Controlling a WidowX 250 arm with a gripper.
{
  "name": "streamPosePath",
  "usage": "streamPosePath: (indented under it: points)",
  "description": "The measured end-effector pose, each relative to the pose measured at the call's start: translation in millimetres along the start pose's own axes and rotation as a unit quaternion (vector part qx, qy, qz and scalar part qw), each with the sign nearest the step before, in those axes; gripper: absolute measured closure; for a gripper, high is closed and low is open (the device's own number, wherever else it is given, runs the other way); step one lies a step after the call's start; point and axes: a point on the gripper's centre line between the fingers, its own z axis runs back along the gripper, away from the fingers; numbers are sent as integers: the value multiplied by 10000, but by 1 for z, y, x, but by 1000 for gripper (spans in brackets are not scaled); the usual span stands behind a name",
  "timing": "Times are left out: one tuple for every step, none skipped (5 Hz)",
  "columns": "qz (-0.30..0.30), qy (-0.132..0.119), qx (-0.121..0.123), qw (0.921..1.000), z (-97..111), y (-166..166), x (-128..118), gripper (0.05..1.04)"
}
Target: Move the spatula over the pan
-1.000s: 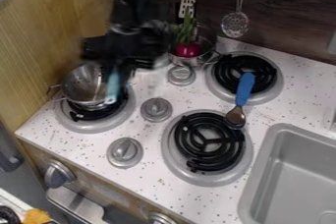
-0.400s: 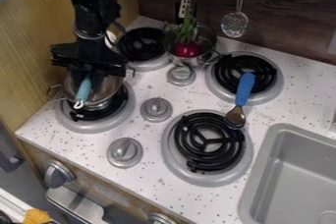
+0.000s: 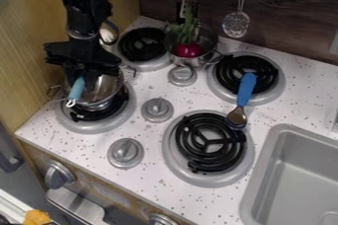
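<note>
Clasping the spatula (image 3: 76, 90) by its light-blue handle in the black gripper (image 3: 79, 73), above the metal pan (image 3: 105, 89) at the left of the stove. Closed on the handle, with the fingers set apart by little more than its thickness; cannot tell their exact spacing, dark against dark. Gripping near the upper end of the visible handle, so leaving most of the light-blue part exposed below. Slanting down and slightly left from the gripper, across the left side of the pan, to end in a pale loop by the near-left rim. Cannot make out the blade, nor tell whether the spatula touches the pan. Resting, in the case of the pan, on the front left burner (image 3: 98, 127), just below the gripper. Standing farther back, beside the rear left burner (image 3: 142, 45): a metal pot (image 3: 191, 62) with a red vegetable (image 3: 188, 50) in it, green stalks upright. Lying toward the right, between the rear right burner (image 3: 267, 68) and the front right burner (image 3: 188, 145): a spoon (image 3: 245, 90) with a darker blue handle, well apart from the gripper. Bordering the stove at right: the grey sink (image 3: 284, 131).
</note>
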Motion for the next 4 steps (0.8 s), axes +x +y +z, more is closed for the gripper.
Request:
streamPosePath:
  points:
    - [-128,193,-133,9996,-10,1,-5,803]
    - [-210,354,-186,9990,-10,1,-10,803]
    - [-379,544,-196,9976,-12,1,-10,803]
    - [-393,525,-215,9976,-12,3,-9,742]
